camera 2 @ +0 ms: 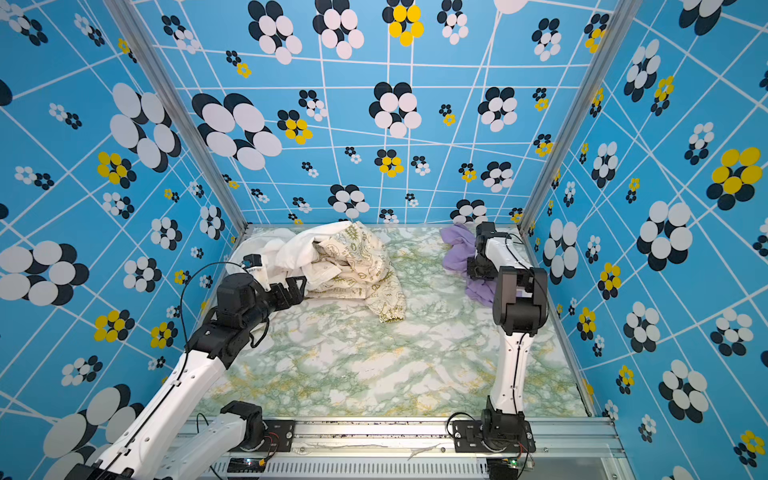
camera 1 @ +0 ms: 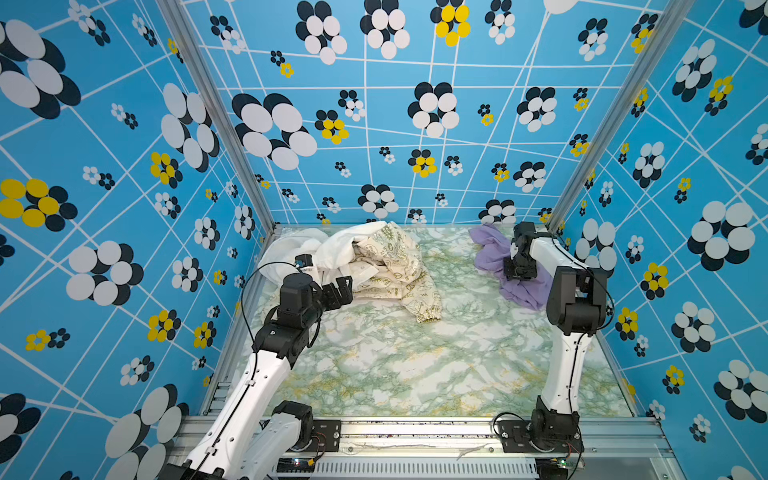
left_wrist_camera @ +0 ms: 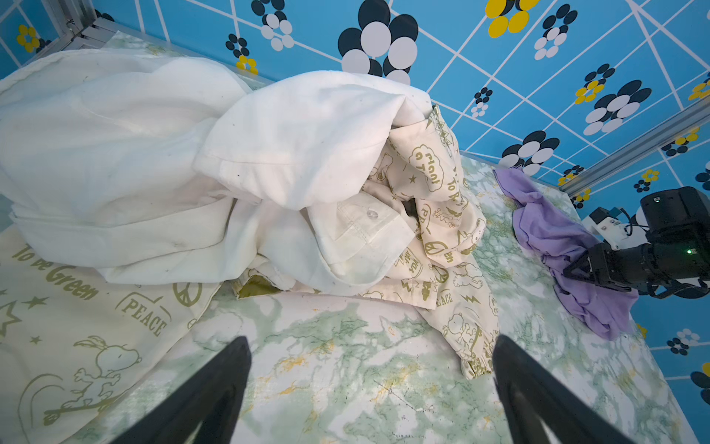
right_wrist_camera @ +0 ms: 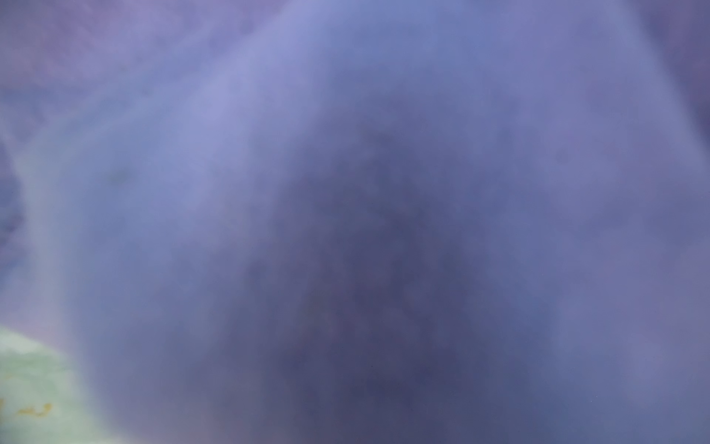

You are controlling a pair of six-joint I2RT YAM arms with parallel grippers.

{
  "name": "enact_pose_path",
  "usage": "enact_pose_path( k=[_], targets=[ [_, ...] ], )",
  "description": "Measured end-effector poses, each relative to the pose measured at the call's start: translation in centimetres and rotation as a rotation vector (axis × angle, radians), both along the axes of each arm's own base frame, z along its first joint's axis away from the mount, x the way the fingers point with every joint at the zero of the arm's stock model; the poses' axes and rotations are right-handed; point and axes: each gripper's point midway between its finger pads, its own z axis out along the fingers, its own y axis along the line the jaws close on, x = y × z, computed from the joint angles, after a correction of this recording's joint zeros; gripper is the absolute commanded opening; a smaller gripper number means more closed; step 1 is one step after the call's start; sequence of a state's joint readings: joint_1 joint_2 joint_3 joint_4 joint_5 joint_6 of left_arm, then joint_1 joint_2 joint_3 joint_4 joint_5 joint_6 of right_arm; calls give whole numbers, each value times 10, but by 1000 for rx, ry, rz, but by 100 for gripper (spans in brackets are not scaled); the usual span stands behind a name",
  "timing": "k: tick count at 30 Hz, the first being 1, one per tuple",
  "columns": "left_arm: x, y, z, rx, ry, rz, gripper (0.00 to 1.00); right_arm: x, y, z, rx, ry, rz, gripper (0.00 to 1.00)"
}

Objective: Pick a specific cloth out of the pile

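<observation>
Your right pincer [camera 1: 518,275] is down on the cloth [camera 1: 490,255], the lavender piece lying crumpled at the far right of the tabletop [camera 1: 415,365], close to the back corner and well apart from the pile [camera 1: 374,262]. The right wrist view shows only blurred purple cloth [right_wrist_camera: 345,192] and a sliver of tabletop, so that camera sits almost against the fabric. From these 4 views you cannot tell how wide the right jaws stand, or whether a fold lies between them.

Judge the grip before you trust it. Thin fabric like this probably slips out of a shallow pinch, so aim for a raised wrinkle with more than 1 layer, and let the tips reach the tabletop lightly without grinding into it. Then lift straight up and slowly, and check in both top views that the purple rises with the pincer. If it stays flat, set down and take a deeper bite.

The near tail of the cloth lies beside the right arm's own elbow, so it could drag or snag there.

Your left pincer [left_wrist_camera: 369,342] stands wide and empty over bare tabletop, just beside the pile's near edge, facing the white cloth [left_wrist_camera: 153,146] and the cream printed cloth [left_wrist_camera: 442,238]. Leave it there; nothing in the pile touches the lavender.
</observation>
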State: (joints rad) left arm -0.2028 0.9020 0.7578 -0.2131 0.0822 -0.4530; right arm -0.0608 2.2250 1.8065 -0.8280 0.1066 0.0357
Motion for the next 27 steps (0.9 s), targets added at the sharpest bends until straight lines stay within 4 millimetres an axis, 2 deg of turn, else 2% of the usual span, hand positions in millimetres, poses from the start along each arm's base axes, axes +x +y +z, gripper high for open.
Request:
enact_pose_path(
  k=[5,11,13,15,18,22,27],
  targets=[
    [0,0,0,0,-1,1,99,12,-1,13,1,-44,-1,28],
    [0,0,1,-1,-4,1,99,11,4,12,29,-46,1,28],
    [-1,0,2,-1,-5,1,99,7,6,11,38,-46,1,33],
    [0,1,1,0,-5,2,99,2,7,15,44,-51,-6,43],
    [0,3,2,5,-6,7,99,-5,9,34,54,-86,-12,61],
    [0,6,-4,35,-11,12,99,-8,12,79,66,-198,-14,81],
    [3,17,-15,117,-31,33,99,-22,16,139,83,-370,-14,93]
  ],
)
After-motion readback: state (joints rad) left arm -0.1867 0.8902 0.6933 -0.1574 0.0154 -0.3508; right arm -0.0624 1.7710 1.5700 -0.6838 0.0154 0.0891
